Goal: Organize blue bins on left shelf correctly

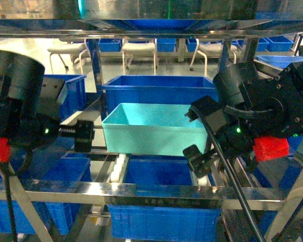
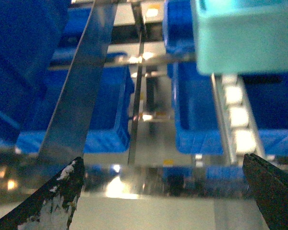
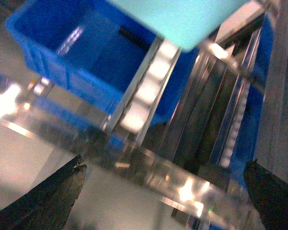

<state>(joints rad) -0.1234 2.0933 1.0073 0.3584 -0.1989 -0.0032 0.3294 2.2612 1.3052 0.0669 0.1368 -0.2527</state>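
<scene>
Approach step: left gripper (image 1: 83, 135) and right gripper (image 1: 195, 135) both spread, grasping nothing, turquoise bin (image 1: 154, 128) beyond fingers; next, closing in squarely on both walls.

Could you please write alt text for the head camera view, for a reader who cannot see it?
A turquoise bin sits on the roller tracks of a steel shelf, with the left gripper and right gripper flanking it, neither visibly gripping it. Darker blue crates stand behind and below.
</scene>
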